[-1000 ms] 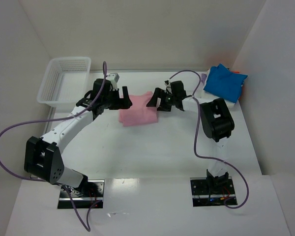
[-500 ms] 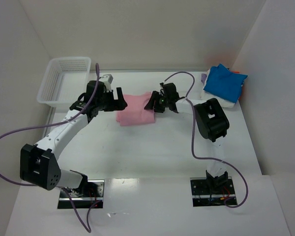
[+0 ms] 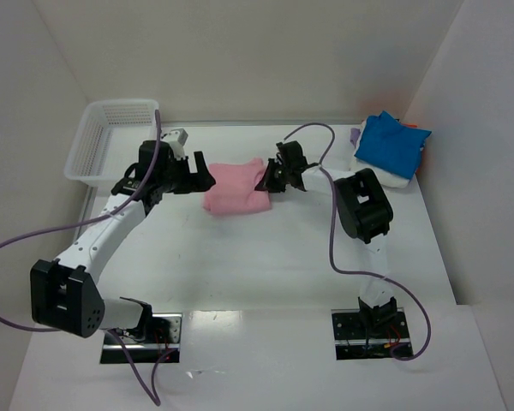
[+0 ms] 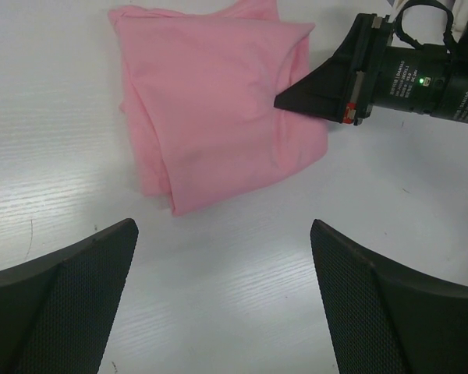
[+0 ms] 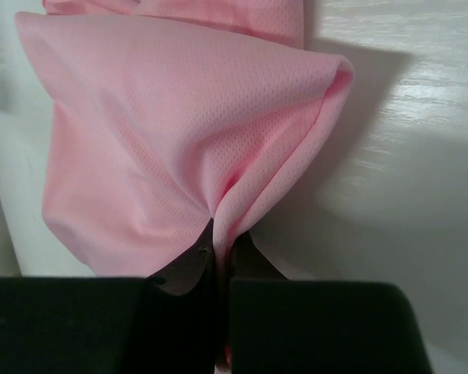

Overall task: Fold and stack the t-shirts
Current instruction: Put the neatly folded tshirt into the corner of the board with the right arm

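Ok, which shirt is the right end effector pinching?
The pink t-shirt mid-table; the right end effector grips its edge. The blue t-shirt lies apart, far right.

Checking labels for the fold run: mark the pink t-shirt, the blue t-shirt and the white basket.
pink t-shirt [image 3: 233,189], top view, middle of the folded cloth.
blue t-shirt [image 3: 392,144], top view, centre of its upper face.
white basket [image 3: 111,145], top view, bare mesh floor.
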Tool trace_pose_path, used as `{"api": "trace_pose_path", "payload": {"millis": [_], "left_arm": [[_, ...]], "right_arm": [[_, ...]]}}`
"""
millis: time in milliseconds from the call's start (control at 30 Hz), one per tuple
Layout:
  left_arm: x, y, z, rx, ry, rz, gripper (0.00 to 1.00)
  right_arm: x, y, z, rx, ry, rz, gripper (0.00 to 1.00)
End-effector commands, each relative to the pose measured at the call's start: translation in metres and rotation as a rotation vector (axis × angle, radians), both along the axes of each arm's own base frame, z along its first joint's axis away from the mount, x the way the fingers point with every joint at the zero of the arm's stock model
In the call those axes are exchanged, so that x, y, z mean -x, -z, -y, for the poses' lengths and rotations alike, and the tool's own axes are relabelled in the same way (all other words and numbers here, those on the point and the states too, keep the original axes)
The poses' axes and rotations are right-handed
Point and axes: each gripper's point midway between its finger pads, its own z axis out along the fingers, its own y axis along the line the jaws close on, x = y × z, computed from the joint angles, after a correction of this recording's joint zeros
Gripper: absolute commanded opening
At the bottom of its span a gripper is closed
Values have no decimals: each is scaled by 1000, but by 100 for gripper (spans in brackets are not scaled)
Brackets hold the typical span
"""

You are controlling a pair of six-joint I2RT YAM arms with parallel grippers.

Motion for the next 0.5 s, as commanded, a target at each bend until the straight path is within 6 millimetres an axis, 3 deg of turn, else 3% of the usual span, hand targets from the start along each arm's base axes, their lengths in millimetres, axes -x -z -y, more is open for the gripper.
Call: {"api": "trace_pose_path", "payload": {"millis": [0, 167, 333, 367, 467], "left_arm": [[4, -18, 0, 14, 40, 58, 99], [9, -21, -7, 8, 40, 76, 99], [11, -28, -7, 4, 45, 99, 99], [11, -28, -6, 9, 53, 98, 99], [12, -29, -5, 14, 60, 97, 99]], "right_arm": [[-18, -8, 7, 101, 46, 40, 0], [-55, -55, 42, 209, 97, 124, 0], [-79, -85, 108, 295, 191, 149, 0], [-86, -100, 116, 302, 210, 176, 0], [-97, -112, 151, 354, 249, 192, 0]]}}
